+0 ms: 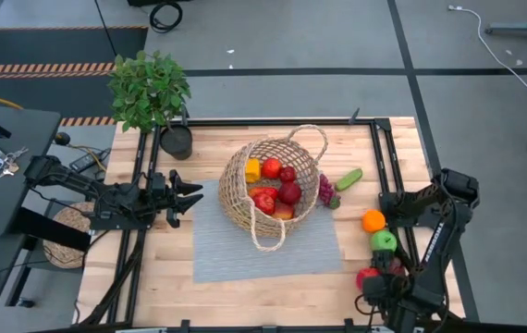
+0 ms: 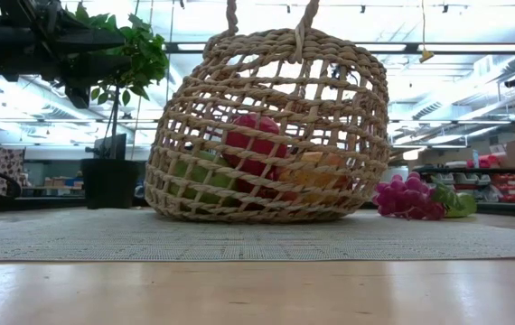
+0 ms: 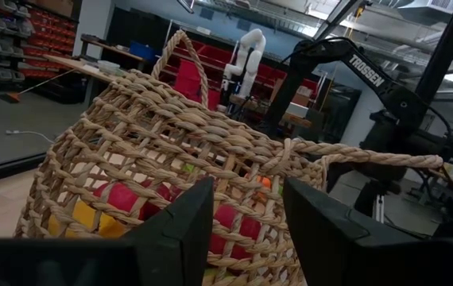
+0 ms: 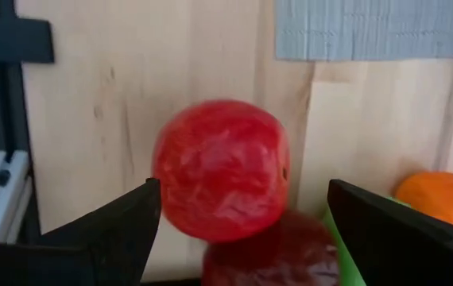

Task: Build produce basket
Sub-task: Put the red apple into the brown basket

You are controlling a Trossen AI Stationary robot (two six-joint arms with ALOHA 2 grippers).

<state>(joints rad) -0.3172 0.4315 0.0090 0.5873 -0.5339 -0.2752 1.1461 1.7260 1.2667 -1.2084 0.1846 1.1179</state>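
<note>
The right gripper [image 4: 242,222] hangs over the near right corner of the wooden table [image 1: 153,277] with its 2 fingers set wide apart and nothing between them, and a red apple [image 4: 220,168] lies straight ahead of it, centred in the gap, so the coming move looks like a short reach forward and a squeeze. The apple is round, with no long axis to line up with. A second, darker red fruit [image 4: 270,250] lies touching it on the gripper's side and may get nudged; a green apple [image 1: 384,240] and an orange [image 1: 373,220] lie just beside, towards the table's far edge. The right arm is plainly the nearer one for this cluster. The basket [image 1: 273,190], of tan wicker, lies tipped on the grey mat [image 1: 245,254] at the table's middle, well apart from the right gripper; in it are red apples [image 1: 288,192] and a yellow pepper [image 1: 252,170]. Purple grapes [image 1: 325,190] touch its outer wall, with a green cucumber [image 1: 348,179] beyond, both between basket and right arm, so a carry would do best to pass above them and over the loop handle [image 1: 268,242]. The left gripper [image 1: 189,197] waits just beside the basket, fingers partly apart, empty. A potted plant [image 1: 153,92] stands at the far left corner, clear of the path.
</note>
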